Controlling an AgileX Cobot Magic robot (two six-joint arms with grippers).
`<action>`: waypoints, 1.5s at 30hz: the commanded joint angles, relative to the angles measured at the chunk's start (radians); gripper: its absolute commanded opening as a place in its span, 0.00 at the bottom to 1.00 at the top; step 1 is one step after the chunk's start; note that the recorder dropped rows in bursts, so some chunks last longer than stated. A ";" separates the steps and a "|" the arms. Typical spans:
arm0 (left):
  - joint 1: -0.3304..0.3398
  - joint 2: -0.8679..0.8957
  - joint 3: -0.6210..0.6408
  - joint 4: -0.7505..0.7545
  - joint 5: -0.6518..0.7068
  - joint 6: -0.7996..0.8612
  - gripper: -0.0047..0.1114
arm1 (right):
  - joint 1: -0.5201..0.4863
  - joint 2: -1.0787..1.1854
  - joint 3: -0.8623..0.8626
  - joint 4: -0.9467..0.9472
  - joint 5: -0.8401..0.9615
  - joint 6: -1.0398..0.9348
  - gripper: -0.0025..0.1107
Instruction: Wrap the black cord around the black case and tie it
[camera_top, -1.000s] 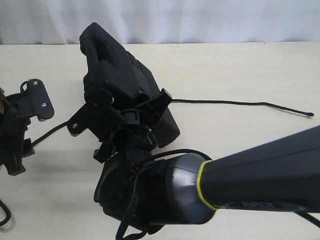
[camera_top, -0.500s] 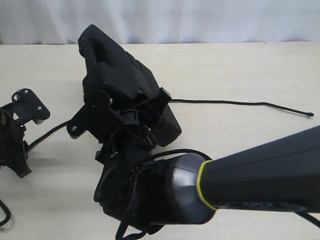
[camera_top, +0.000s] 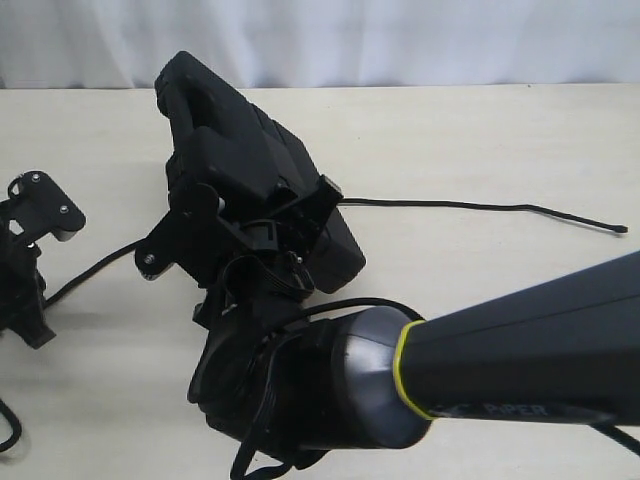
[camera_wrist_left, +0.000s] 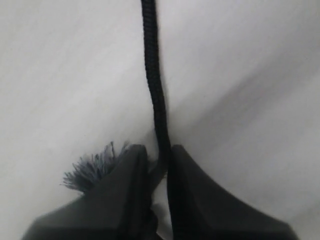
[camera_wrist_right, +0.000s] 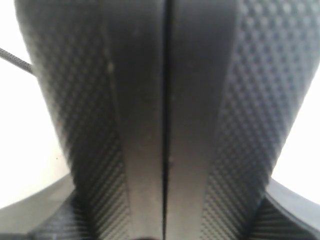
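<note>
The right claw (camera_top: 245, 225) is clamped on the black case (camera_top: 235, 140), which stands tilted on the desk (camera_top: 480, 140). Left of the case, the left claw (camera_wrist_left: 159, 167) pinches the black cord (camera_wrist_left: 152, 75) beside its frayed end. The cord's other stretch trails right of the case.

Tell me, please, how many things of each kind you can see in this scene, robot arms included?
Black case: 1
Black cord: 1
Robot arms: 2, left arm and right arm
Total: 4
</note>
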 joint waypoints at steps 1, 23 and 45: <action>-0.029 0.002 0.003 -0.045 0.005 0.117 0.24 | -0.007 -0.026 -0.001 -0.027 0.054 -0.003 0.06; -0.019 0.130 -0.240 -0.086 0.290 -0.298 0.06 | -0.007 -0.026 -0.001 -0.019 0.054 -0.033 0.06; -0.021 0.152 -0.189 -0.061 0.201 -0.188 0.41 | -0.007 -0.026 -0.001 -0.003 0.056 -0.055 0.06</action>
